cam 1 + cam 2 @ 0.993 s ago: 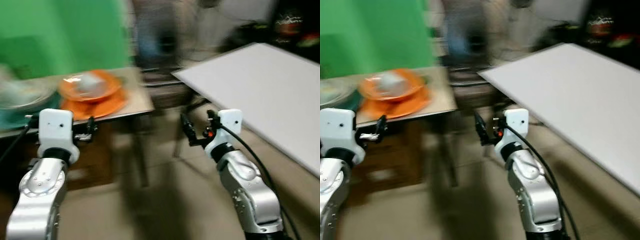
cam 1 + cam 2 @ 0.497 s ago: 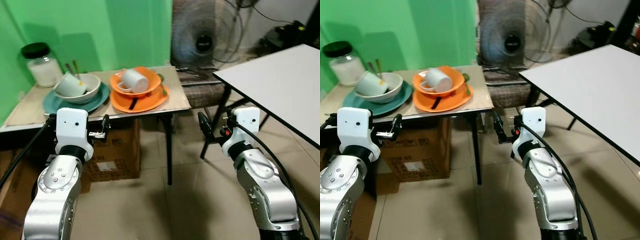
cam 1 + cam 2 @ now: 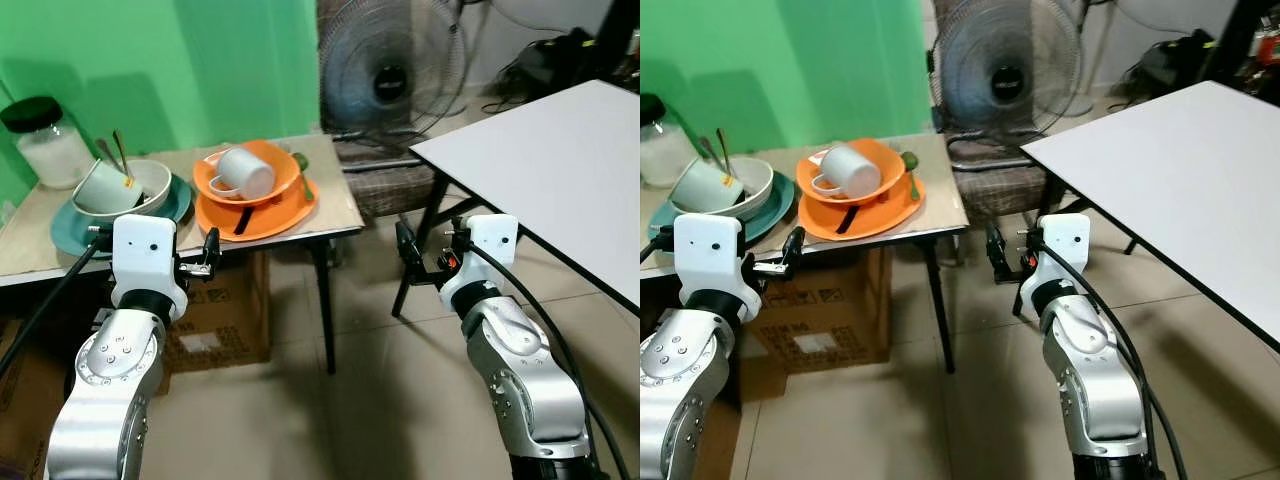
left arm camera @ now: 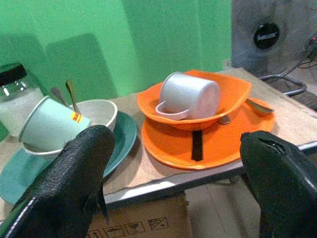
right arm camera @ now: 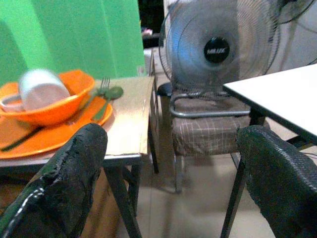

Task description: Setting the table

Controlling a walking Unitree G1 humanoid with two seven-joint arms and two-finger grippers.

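Side table (image 3: 330,215) nearer; fan (image 3: 390,72) behind.

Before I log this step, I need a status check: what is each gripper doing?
Left gripper: open, holding nothing, facing the orange bowl on the side table.
Right gripper: open, holding nothing, beside the white table.

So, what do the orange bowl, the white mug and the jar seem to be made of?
Orange bowl: probably plastic or melamine, smooth, even colour, soft sheen. White mug: likely glazed ceramic or enamel, glossy; cannot tell which. Jar: clear glass or plastic, white contents show through, black lid.
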